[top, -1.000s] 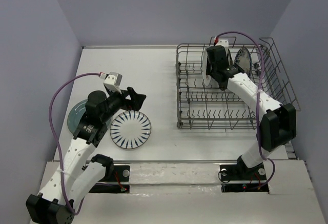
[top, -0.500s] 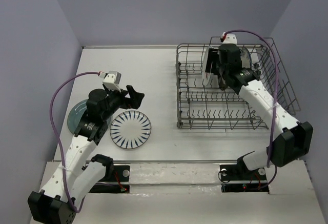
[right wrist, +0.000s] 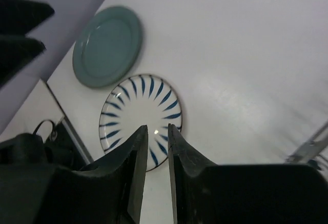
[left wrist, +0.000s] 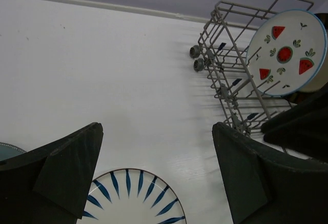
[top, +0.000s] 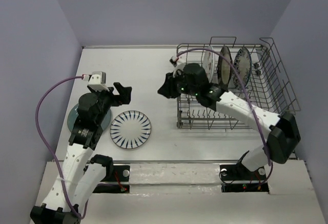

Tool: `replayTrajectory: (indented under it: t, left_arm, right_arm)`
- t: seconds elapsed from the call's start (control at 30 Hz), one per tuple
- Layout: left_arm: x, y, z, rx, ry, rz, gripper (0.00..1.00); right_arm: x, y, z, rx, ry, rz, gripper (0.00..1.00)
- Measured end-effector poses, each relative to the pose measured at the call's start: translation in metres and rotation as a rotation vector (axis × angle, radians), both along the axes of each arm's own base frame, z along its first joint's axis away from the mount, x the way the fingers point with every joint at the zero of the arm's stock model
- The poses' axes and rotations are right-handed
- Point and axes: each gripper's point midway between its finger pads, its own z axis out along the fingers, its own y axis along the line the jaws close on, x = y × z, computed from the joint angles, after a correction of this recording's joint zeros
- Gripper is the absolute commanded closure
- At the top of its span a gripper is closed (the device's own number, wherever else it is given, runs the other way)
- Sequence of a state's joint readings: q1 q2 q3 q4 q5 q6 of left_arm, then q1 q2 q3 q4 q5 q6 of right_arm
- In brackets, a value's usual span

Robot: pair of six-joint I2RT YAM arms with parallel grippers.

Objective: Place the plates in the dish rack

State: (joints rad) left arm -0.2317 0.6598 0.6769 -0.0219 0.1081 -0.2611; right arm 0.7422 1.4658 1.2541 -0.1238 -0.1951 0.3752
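At the left of the white table point(top: 148, 67), a plain teal round plate point(top: 75, 117) is lying flat, partly hidden under the left arm. The left gripper point(top: 121, 93) is hovering above the table just right of it. Its dark fingers point(left wrist: 66, 172) are standing wide apart in the left wrist view, with nothing between them. Just beside the teal plate, a white round plate with blue radial stripes point(top: 130, 129) is lying flat on the table, near the front edge.

Further right, the right gripper point(top: 166, 88) is reaching out over the table from the rack's left side and pointing toward the two flat plates. In its wrist view the fingers point(right wrist: 137, 155) are sitting almost together with only a thin slit between them, and they are gripping nothing.

The large grey wire dish rack point(top: 266, 88) is occupying the right of the table. Three plates are standing on edge side by side in its far row. They are a white plate with red wedge motifs point(top: 207, 62), a brown-rimmed beige plate point(top: 224, 66) and a black-and-white ornate plate point(top: 242, 65).
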Motion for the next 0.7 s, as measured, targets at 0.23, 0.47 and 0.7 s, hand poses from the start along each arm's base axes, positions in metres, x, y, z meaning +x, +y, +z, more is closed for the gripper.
replayTrajectory:
  t: [0.23, 0.47, 0.7]
  left_arm:
    - [-0.003, 0.010, 0.011, -0.015, -0.038, 0.043, 0.01]
    - [-0.008, 0.010, 0.018, -0.023, -0.063, 0.036, 0.01]
    - [-0.014, 0.005, 0.024, -0.030, -0.085, 0.009, 0.01]
  right_arm:
    - [-0.038, 0.072, -0.101, -0.130, 0.192, 0.181, 0.42]
    - [-0.034, 0.096, -0.157, -0.195, 0.300, 0.222, 0.41]
    - [-0.039, 0.089, -0.206, -0.281, 0.394, 0.207, 0.48]
